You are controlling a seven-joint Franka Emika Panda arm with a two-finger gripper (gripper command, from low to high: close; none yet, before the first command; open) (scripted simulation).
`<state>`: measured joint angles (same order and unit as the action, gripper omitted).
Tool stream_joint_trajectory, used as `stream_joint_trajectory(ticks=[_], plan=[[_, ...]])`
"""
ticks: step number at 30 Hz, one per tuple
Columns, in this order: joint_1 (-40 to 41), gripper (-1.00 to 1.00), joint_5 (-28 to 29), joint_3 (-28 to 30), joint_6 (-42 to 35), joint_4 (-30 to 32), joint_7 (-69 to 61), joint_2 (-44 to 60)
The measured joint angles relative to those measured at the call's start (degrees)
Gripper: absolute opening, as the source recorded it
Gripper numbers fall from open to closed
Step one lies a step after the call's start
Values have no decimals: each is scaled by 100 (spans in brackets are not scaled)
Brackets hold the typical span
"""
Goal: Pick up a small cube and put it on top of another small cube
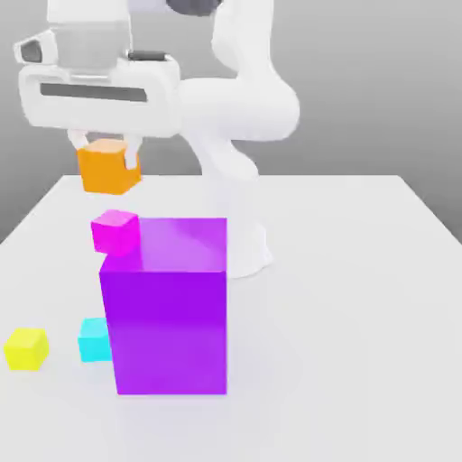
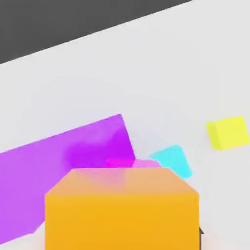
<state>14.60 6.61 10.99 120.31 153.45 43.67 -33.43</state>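
Claw (image 1: 107,153) closed on orange cube (image 1: 109,168), aloft.

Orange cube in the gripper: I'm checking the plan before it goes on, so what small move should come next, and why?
Probably a small lowering, checking alignment on the way: the gripper holds the orange cube above the magenta cube, with a gap between them in the exterior view.
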Motion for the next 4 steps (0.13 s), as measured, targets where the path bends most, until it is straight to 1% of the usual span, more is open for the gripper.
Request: stream_joint_trajectory(ticks=[1, 4], plan=[[13, 100, 4, 7, 131, 90, -2, 42], [13, 100, 4, 7, 131, 90, -2, 42]])
